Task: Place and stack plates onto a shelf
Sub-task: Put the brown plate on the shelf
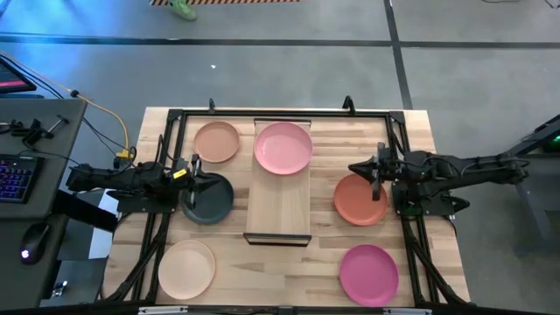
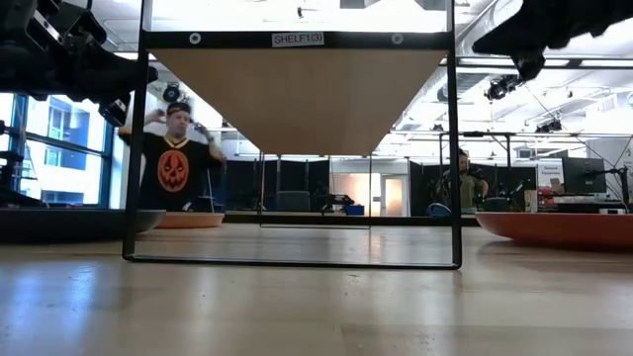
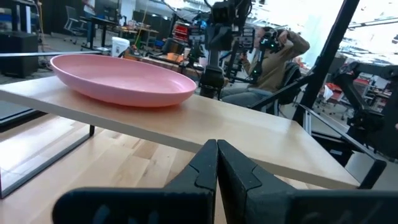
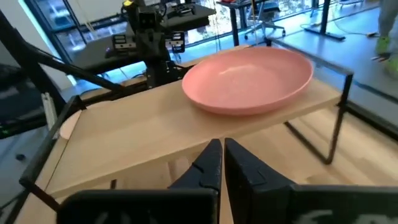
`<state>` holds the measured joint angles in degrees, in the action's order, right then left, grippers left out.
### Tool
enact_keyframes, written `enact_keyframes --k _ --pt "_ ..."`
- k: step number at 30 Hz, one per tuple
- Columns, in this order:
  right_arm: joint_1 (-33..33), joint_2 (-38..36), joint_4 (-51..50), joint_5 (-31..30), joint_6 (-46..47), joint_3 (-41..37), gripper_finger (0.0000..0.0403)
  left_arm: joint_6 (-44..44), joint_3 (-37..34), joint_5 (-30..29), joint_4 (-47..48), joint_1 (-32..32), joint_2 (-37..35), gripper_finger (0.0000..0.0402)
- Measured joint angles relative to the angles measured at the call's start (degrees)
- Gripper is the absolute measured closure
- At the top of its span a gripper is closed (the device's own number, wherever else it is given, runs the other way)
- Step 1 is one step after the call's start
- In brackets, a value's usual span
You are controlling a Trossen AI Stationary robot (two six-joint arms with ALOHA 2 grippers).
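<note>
The shelf (image 1: 280, 203) stands mid-table, and the light pink plate (image 1: 283, 147) rests on its far end (image 3: 124, 78) (image 4: 249, 79). On the tabletop lie the peach-tan plate (image 1: 216, 142), dark grey plate (image 1: 214, 203), cream plate (image 1: 186, 268), coral red plate (image 1: 357, 201) and magenta plate (image 1: 368, 274). My left gripper (image 1: 199, 178) (image 3: 216, 158) hovers shut above the dark grey plate, pointing at the shelf. My right gripper (image 1: 363, 171) (image 4: 222, 158) hovers shut above the coral red plate, also facing the shelf. Both are raised at about shelf-top height.
Black rails (image 1: 166, 157) frame the tabletop on both sides. The shelf's near half (image 1: 278, 214) is bare wood. Its dark legs (image 2: 131, 148) stand on the table. A person (image 2: 176, 158) shows in the room beyond the table. A keyboard and mouse (image 1: 22, 175) sit off the left edge.
</note>
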<state>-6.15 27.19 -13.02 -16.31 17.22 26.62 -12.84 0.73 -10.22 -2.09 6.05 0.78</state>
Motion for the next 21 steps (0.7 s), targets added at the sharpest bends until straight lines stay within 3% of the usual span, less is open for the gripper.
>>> enact_keyframes --k 7,16,18,21 --pt "0.02 -1.91 18.65 0.46 2.14 -10.01 0.0402 -0.2 -0.01 -0.02 0.02 0.0 0.01 0.0401" --pt "0.02 -1.79 21.48 0.45 0.75 -10.68 0.0403 -3.29 -0.02 -0.85 -2.15 0.0 0.02 0.0401" --pt "0.02 -1.79 21.59 0.45 0.75 -10.68 0.0403 -8.48 -0.02 -5.23 -7.75 0.01 0.02 0.0401" --pt "0.04 -1.78 21.57 0.43 0.75 -10.68 0.0403 -16.36 0.13 -16.66 -19.25 -0.03 0.07 0.0401"
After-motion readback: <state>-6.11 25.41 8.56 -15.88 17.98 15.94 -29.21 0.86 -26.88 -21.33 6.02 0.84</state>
